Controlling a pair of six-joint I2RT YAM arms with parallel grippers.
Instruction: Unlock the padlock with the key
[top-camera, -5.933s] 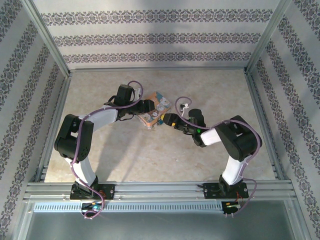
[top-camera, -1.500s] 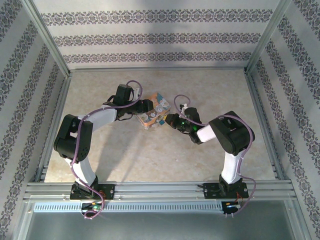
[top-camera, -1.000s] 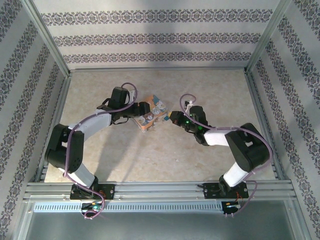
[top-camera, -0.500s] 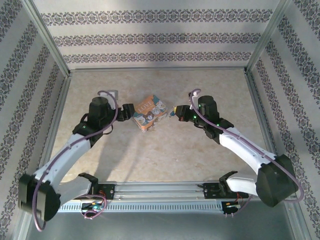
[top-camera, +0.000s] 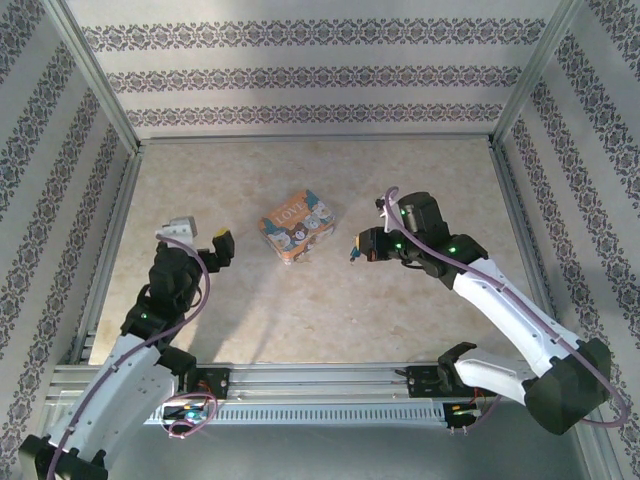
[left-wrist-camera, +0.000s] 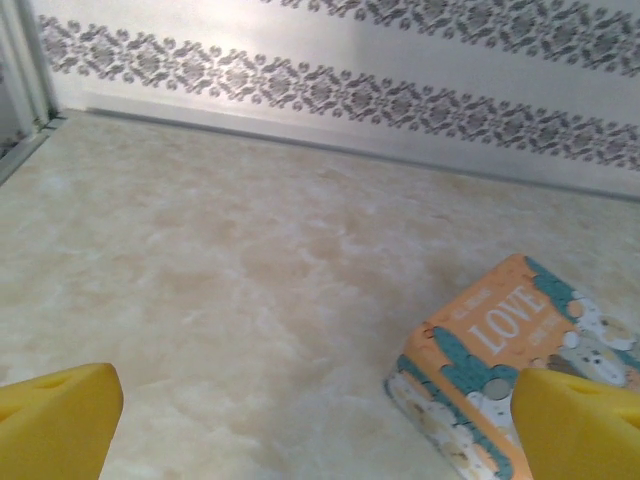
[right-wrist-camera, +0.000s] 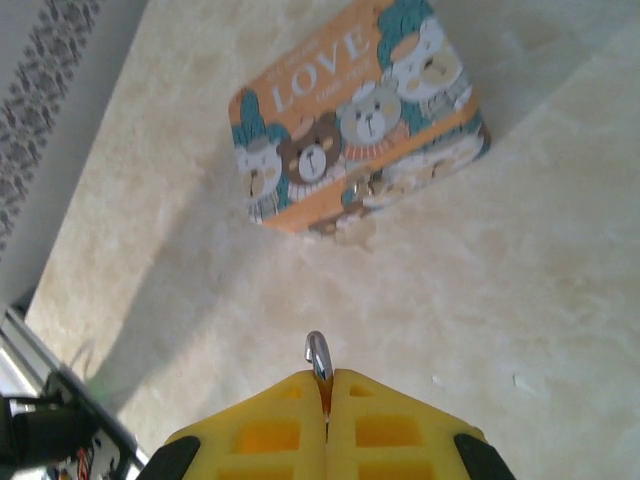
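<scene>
Well, your right gripper (right-wrist-camera: 325, 385) is pinched shut on a small blue thing with a metal hook, with just the shiny tip poking out. The LOVE tin box lies flat on the table (right-wrist-camera: 500, 300) ahead of that tip, not touching it. Nothing holds the tin box, so a push from the hook could slide it away, or the small blue thing could twist in your grip. Your left gripper (top-camera: 200, 238) is spread wide to the left of the tin box. The right wrist view shows the hook tip clearly. The top view shows both grippers with the tin box between them.

Left gripper (top-camera: 200, 238) has let go of the tin box and retreated; right gripper (top-camera: 358, 245) drew the small blue thing away.
</scene>
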